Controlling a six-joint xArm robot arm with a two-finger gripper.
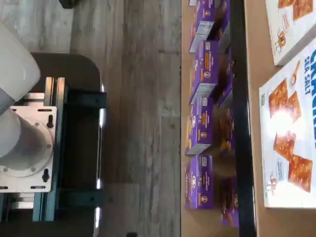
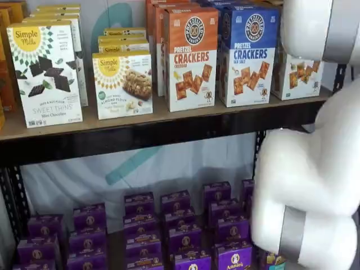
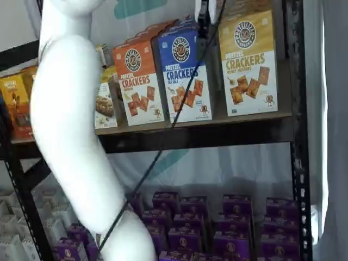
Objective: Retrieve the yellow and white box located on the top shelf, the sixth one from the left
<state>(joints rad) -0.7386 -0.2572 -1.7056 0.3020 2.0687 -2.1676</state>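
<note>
The yellow and white box point(image 3: 247, 62) stands upright at the right end of the top shelf point(image 3: 217, 133), next to a blue box. In a shelf view only its white lower front point(image 2: 295, 76) shows beside the white arm; the shelf's dark front beam point(image 2: 169, 132) runs below it. My gripper point(image 3: 203, 19) shows only as dark fingers hanging from the view's top edge with a cable beside them, in front of the blue box's top and left of the yellow box. No gap shows between the fingers. The wrist view shows no fingers.
On the top shelf stand an orange cracker box point(image 2: 193, 56), a blue one point(image 2: 249, 53) and white Simple Mills boxes point(image 2: 48, 73). Small purple boxes point(image 2: 180, 236) fill the lower level. The white arm point(image 3: 70, 125) stands before the shelves. A black upright point(image 3: 296, 136) stands at right.
</note>
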